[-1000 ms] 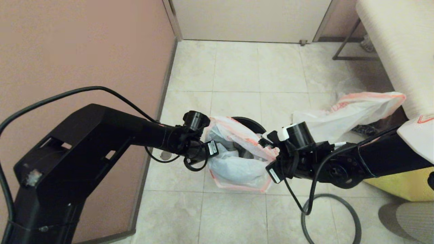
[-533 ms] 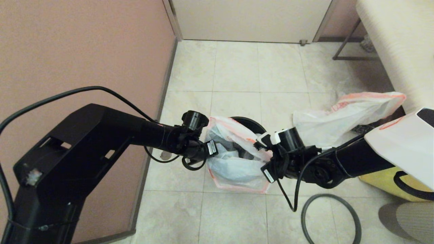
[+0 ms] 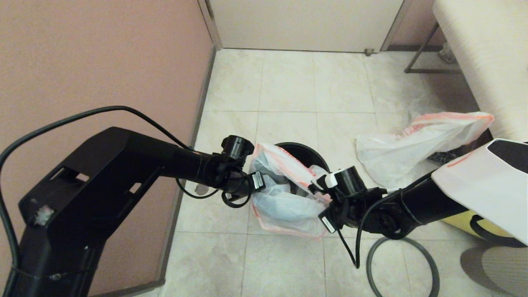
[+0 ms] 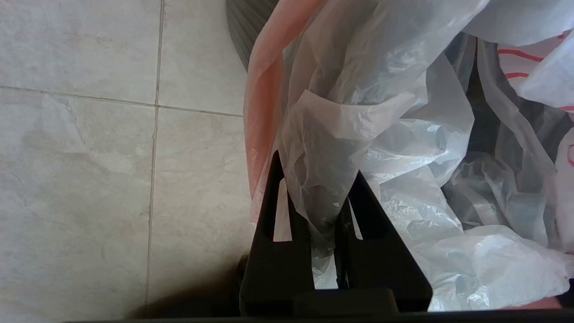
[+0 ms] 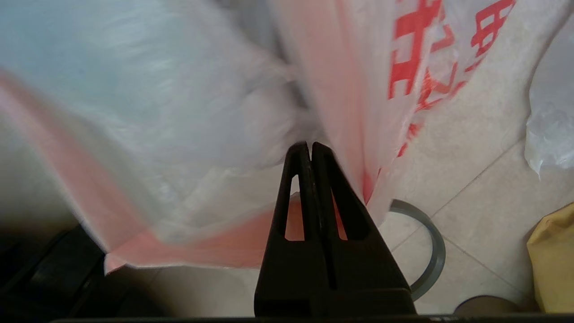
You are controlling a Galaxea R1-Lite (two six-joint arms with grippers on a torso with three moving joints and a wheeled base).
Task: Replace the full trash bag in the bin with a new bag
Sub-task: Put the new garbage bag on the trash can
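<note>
The bin (image 3: 307, 152) stands on the tiled floor near the middle of the scene, its far rim showing dark behind the bag (image 3: 284, 198) that both arms hold over it. This bag is full of crumpled plastic rubbish, with an orange-pink band around its mouth and red lettering, so I take it for the old bag being taken out. The other bag (image 3: 416, 142), with the same band, lies on the floor to the far right beside the pale upholstered seat (image 3: 474, 62).

The left hand (image 4: 319, 197) has its fingers nearly together, pinching a gathered fold of the thin film at the bag's left edge. The right hand (image 5: 310, 150) is fully closed at the bag's right edge; its wrist view shows the fingertips pressed together against the plastic, and the film seems caught between them, though the blur leaves that unsure.

The step in hand appears to be gathering the full bag's mouth to get it out of the bin. To do it well, the hands should draw together evenly until the mouth is gathered, then lift it so the bag comes clear of the rim all round. The film is thin and would tear under a sharp tug, so tension should be gentle. A grey rim ring (image 3: 406, 264) lies on the near right floor, beside a yellow bag (image 3: 468, 222).
</note>
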